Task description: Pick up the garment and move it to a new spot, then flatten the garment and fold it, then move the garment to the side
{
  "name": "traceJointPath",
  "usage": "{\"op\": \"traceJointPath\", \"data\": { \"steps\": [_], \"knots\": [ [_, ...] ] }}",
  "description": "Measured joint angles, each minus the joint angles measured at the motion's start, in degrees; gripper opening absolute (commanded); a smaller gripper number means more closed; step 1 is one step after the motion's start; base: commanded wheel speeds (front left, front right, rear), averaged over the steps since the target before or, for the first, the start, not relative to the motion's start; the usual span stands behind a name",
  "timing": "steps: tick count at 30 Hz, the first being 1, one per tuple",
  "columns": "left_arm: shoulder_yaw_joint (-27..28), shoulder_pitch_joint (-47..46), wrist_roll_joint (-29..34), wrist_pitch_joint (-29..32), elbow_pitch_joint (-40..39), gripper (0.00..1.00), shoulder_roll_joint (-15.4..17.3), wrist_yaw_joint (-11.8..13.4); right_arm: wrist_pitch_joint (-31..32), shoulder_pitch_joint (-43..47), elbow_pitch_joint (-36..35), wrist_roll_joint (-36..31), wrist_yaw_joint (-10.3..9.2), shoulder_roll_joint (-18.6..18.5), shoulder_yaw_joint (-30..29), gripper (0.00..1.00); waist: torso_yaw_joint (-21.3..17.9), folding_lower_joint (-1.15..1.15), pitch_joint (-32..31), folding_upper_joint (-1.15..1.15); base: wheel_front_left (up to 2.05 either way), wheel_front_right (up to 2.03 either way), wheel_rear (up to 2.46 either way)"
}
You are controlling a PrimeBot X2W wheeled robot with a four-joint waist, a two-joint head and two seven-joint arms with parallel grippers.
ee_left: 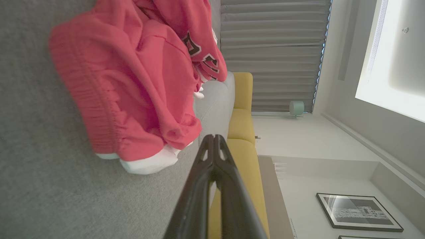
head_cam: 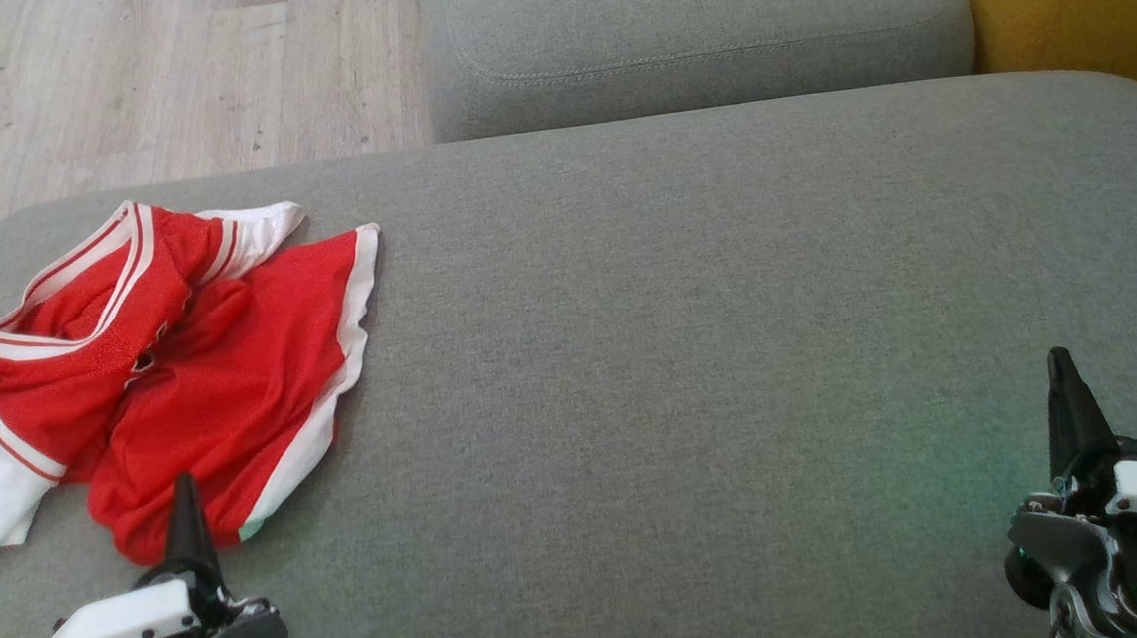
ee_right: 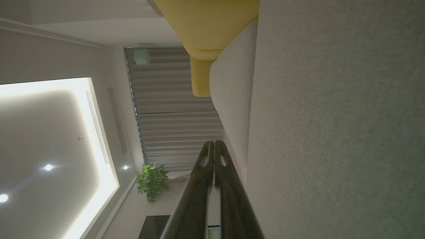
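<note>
A red garment with white trim [head_cam: 182, 376] lies crumpled at the left end of a grey sofa cushion [head_cam: 691, 350]. In the left wrist view the garment [ee_left: 132, 83] shows close up, its elastic waistband toward me. My left gripper [head_cam: 183, 491] hovers at the garment's near edge, fingers shut together and empty; its fingertips [ee_left: 214, 137] meet just beside the cloth. My right gripper [head_cam: 1060, 365] sits far off at the lower right over bare cushion, also shut and empty, its fingertips [ee_right: 212, 143] pressed together.
A second grey cushion [head_cam: 698, 30] lies behind the first. Wooden floor [head_cam: 112, 91] shows at the upper left, and a yellow seat [head_cam: 1087, 2] at the upper right. Bare grey cushion stretches between the garment and my right gripper.
</note>
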Motion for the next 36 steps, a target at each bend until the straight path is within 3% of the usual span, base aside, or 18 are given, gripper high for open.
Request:
{"op": "traceJointPath", "data": {
  "steps": [3, 4, 17, 36],
  "knots": [
    [0.00, 0.00, 0.00, 0.00, 0.00, 0.00, 0.00, 0.00, 0.00, 0.00, 0.00, 0.00, 0.00, 0.00, 0.00, 0.00, 0.00, 0.00, 0.00, 0.00, 0.00, 0.00, 0.00],
    [-0.07, 0.07, -0.02, -0.01, 0.40, 1.00, 0.00, 0.05, -0.01, 0.10, 0.37, -0.01, -0.01, 0.02, 0.03, 1.00, 0.00, 0.00, 0.00, 0.00, 0.00, 0.00, 0.00],
    [-1.26, 2.58, 0.37, -1.45, 1.86, 1.00, -0.26, 0.07, -1.58, 2.50, 1.47, -2.83, -0.05, 0.12, 1.41, 1.00, 0.00, 0.00, 0.00, 0.00, 0.00, 0.00, 0.00],
    [-3.36, 2.63, 12.34, -4.87, 0.76, 1.00, -0.26, 0.08, -4.66, 2.51, -1.93, -22.02, -0.05, 0.09, 4.20, 1.00, 0.01, 0.00, 0.07, 0.00, 0.00, 0.00, 0.00]
  ]
}}
